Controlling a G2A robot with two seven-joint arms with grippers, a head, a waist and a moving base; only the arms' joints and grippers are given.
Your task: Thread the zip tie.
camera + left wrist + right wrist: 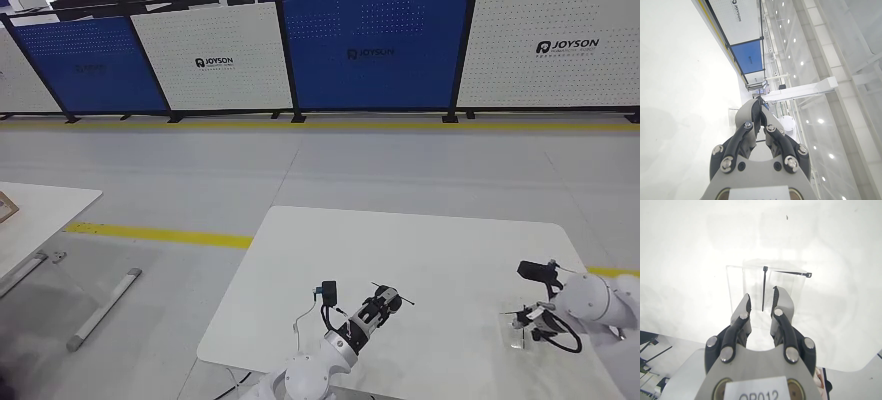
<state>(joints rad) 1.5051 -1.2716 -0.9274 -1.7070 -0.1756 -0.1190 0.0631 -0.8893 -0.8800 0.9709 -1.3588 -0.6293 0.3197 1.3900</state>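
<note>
Fingers (753, 111) of my left gripper (759, 102) are clenched flat together on a black zip tie (405, 299), which crosses the tips and sticks out on both sides. I hold it above the near middle of the white table (420, 240). Off to the right, well apart from it, my right gripper (762, 291) hangs with its fingers released and a plain gap between them, gripping nothing. It sits just above a clear box (730, 291) at the near right of the table. A second zip tie (764, 289) has its head at the box's rim and its tail running down inside, in line with that gap. A third zip tie (791, 273) lies along the rim, its head poking past a corner.
</note>
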